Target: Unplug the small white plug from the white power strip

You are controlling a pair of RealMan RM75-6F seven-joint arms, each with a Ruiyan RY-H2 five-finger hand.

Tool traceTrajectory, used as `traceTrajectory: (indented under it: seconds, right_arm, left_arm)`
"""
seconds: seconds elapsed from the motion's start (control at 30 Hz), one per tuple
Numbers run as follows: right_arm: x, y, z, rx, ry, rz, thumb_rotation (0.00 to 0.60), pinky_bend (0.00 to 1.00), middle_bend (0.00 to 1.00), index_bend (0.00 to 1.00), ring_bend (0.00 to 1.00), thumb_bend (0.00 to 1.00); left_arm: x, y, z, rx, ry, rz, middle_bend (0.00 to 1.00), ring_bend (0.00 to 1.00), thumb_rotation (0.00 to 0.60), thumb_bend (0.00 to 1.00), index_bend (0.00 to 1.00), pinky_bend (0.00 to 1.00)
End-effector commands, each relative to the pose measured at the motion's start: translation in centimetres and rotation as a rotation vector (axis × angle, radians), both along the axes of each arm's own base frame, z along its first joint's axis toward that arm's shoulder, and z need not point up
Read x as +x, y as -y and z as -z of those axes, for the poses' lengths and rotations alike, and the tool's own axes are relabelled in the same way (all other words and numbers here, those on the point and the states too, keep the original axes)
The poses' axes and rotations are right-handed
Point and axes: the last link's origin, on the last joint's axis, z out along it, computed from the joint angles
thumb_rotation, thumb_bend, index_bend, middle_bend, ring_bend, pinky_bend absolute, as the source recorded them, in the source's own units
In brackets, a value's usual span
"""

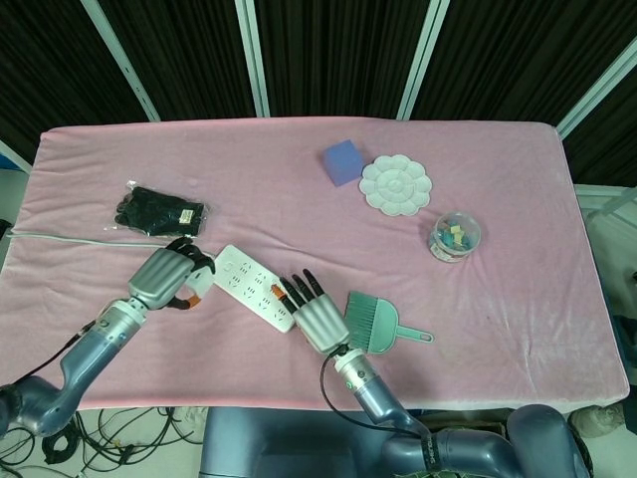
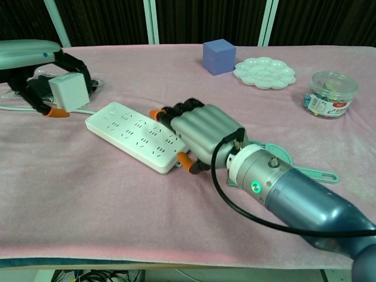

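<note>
white plug (image 2: 69, 91) in left hand (image 2: 41, 64) shows most clearly from chest view.

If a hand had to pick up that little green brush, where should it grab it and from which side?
Grip the brush by its thin handle, which sticks out toward the table's right, and come from above. The handle lies flat and bare there, while the right hand crowds the wide bristle end.
</note>
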Motion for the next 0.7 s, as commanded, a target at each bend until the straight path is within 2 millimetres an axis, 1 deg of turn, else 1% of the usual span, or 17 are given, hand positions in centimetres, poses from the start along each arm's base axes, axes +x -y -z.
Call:
traceTrajectory:
  seconds: [0.03, 0.1, 0.13, 0.23, 0.3, 0.4, 0.43, 0.53, 0.57, 0.6, 0.63, 0.7]
  right_arm:
    - [0.2, 1.3, -2.8, -0.062, 0.058, 0.012, 0.6, 0.05, 0.03, 0.0, 0.06, 0.35]
    - [-0.2, 2.0, -4.6, -0.101, 0.063, 0.021, 0.6, 0.05, 0.03, 0.0, 0.06, 0.35]
    - [-0.7, 2.6, -5.8, -0.126, 0.056, 0.031, 0.6, 0.05, 0.03, 0.0, 0.06, 0.35]
    - [-2.3, 3.5, -8.5, -0.173, 0.022, 0.051, 0.6, 0.05, 0.03, 0.0, 0.06, 0.35]
    - [-3.7, 4.1, -10.4, -0.202, -0.007, 0.067, 0.6, 0.05, 0.03, 0.0, 0.06, 0.34]
    - [-6.4, 4.8, -13.8, -0.259, -0.058, 0.107, 0.6, 0.05, 0.03, 0.0, 0.06, 0.34]
    - [-6.9, 4.9, -14.4, -0.266, -0.063, 0.114, 0.6, 0.05, 0.03, 0.0, 0.06, 0.34]
    - [-9.4, 5.0, -17.8, -0.308, -0.07, 0.156, 0.6, 0.05, 0.03, 0.0, 0.06, 0.34]
    - [-10.0, 4.9, -18.6, -0.317, -0.065, 0.167, 0.6, 0.05, 0.03, 0.0, 0.06, 0.34]
    - [-10.9, 4.7, -19.5, -0.331, -0.058, 0.183, 0.6, 0.05, 0.03, 0.0, 0.06, 0.34]
    - [-11.5, 4.5, -20.3, -0.34, -0.057, 0.191, 0.6, 0.05, 0.03, 0.0, 0.06, 0.34]
    - [-13.1, 4.1, -21.7, -0.359, -0.06, 0.213, 0.6, 0.05, 0.03, 0.0, 0.06, 0.34]
  left_arm:
    - [-2.1, 1.7, -1.1, 0.004, -0.003, -0.015, 0.69, 0.24, 0.6, 0.76, 0.7, 0.15]
    - [-3.1, 2.3, -1.3, 0.004, -0.008, -0.022, 0.69, 0.24, 0.6, 0.76, 0.69, 0.14]
    - [-3.9, 2.8, -1.3, -0.002, -0.016, -0.032, 0.68, 0.24, 0.6, 0.76, 0.69, 0.14]
    - [-5.4, 3.5, -1.2, -0.007, -0.026, -0.047, 0.68, 0.24, 0.6, 0.75, 0.68, 0.14]
    - [-6.3, 3.9, -1.0, -0.013, -0.028, -0.064, 0.68, 0.24, 0.6, 0.75, 0.68, 0.14]
    - [-7.5, 4.1, -0.7, -0.019, -0.023, -0.095, 0.65, 0.22, 0.6, 0.74, 0.66, 0.13]
    - [-7.8, 4.2, -0.6, -0.022, -0.021, -0.102, 0.64, 0.21, 0.6, 0.73, 0.65, 0.13]
    - [-8.5, 4.3, -0.1, -0.031, -0.015, -0.117, 0.6, 0.19, 0.6, 0.72, 0.63, 0.12]
    - [-8.7, 4.4, 0.1, -0.034, -0.015, -0.119, 0.6, 0.19, 0.6, 0.71, 0.62, 0.11]
    - [-8.8, 4.4, 0.2, -0.039, -0.018, -0.121, 0.58, 0.18, 0.6, 0.7, 0.6, 0.11]
    - [-9.0, 4.5, 0.3, -0.044, -0.025, -0.125, 0.56, 0.16, 0.6, 0.65, 0.58, 0.09]
    - [-9.5, 4.6, 0.5, -0.052, -0.054, -0.138, 0.5, 0.11, 0.6, 0.55, 0.52, 0.06]
